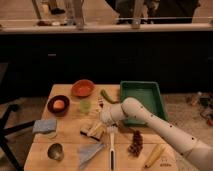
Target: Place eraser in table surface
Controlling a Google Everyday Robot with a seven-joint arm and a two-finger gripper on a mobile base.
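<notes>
The eraser (93, 130), a small pale tan block with a dark layer, is seen against the light brown wooden table surface (70, 142), near the middle. My gripper (101, 121) is at the end of the white arm that reaches in from the lower right. It is right at the eraser's upper right end. Whether it holds the eraser does not show, and whether the eraser rests on the wood is unclear.
A white-handled fork (111, 146) lies just right of the eraser. A blue-grey cloth (90, 151), a metal cup (55, 151) and a second cloth (44, 125) are in front and to the left. Behind are a green tray (142, 95), an orange bowl (82, 88), a dark bowl (58, 105) and a green cup (85, 106). Grapes (136, 143) are at the right.
</notes>
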